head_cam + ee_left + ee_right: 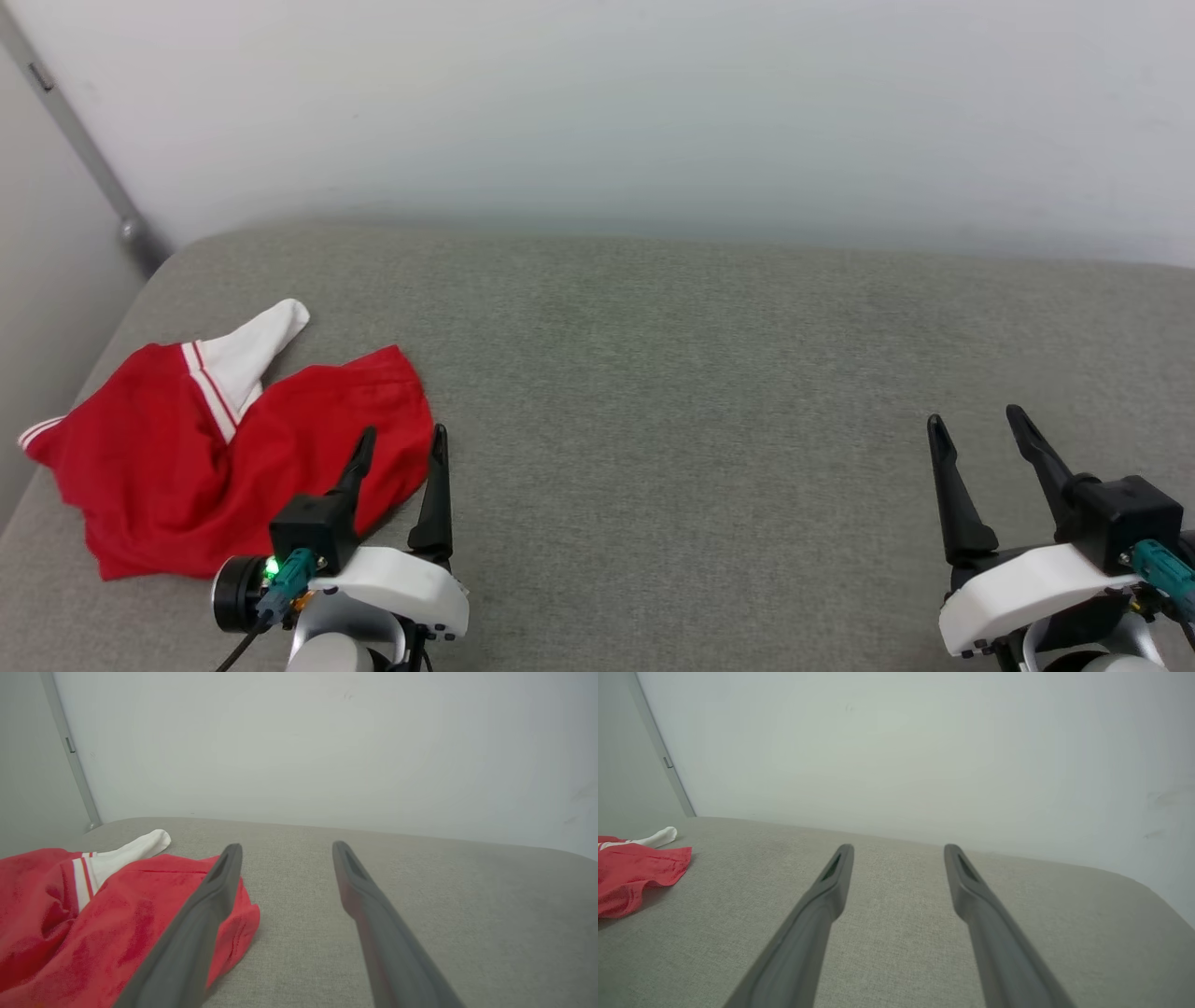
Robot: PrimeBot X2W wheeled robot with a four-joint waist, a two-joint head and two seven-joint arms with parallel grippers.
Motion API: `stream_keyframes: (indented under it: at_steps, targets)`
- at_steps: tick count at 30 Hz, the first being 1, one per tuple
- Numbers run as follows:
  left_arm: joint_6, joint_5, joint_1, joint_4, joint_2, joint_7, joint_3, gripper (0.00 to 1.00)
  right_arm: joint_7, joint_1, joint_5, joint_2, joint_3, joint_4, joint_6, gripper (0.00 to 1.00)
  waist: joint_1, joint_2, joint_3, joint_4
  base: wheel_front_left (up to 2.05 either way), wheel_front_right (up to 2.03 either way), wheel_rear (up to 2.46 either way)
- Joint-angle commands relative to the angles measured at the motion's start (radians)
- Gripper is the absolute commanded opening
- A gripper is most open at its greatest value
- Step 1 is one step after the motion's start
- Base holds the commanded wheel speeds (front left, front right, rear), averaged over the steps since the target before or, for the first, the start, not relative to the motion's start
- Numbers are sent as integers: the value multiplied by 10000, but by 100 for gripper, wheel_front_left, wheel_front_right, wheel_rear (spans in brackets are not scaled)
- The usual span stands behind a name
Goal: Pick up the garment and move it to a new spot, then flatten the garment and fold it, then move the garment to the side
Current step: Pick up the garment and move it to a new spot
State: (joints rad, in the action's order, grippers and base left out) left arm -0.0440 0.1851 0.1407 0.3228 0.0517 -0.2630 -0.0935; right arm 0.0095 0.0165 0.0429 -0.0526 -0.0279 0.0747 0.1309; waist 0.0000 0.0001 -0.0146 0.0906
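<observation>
The garment (177, 448) lies crumpled at the left of the grey surface, red with a white sleeve (247, 350) and striped trim poking out on top. My left gripper (403, 436) stands open well above its right edge, one finger over the red cloth and the other over bare surface. From the left wrist, the garment (93, 914) lies under and left of the left finger (205, 914), with nothing between the jaws. My right gripper (976, 417) stands open far to the right, holding nothing. In the right wrist view the garment (630, 877) shows at the far left.
The grey padded surface (700, 392) stretches wide between the two grippers and back to a pale wall (607, 112). A grey vertical rail (84, 140) runs down the wall at the far left corner. The surface's left edge drops off beside the garment.
</observation>
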Motion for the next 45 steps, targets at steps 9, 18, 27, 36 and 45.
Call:
stream_keyframes:
  at_steps: [9,18,27,36,45]
  targets:
    - [0,104,0,-112,-11,-27,556,100,23,-157,31,30,556,15,-3,100,0,-1,191,1972,0,0,0]
    - [61,165,-75,-395,-17,-27,919,100,36,-411,-77,30,992,-77,-3,100,0,-1,350,3569,0,0,0]
    - [168,298,-195,-590,-17,-27,1054,100,1,-599,-26,27,1175,-208,-3,100,0,-1,442,4318,0,0,0]
    - [316,304,-236,-685,-18,-27,1177,100,-26,-730,-54,27,1224,-339,-5,100,0,-1,506,4345,0,0,0]
    - [-13,419,1002,273,130,174,1189,100,82,-706,-104,26,1001,-189,-5,100,0,-1,886,4091,0,0,0]
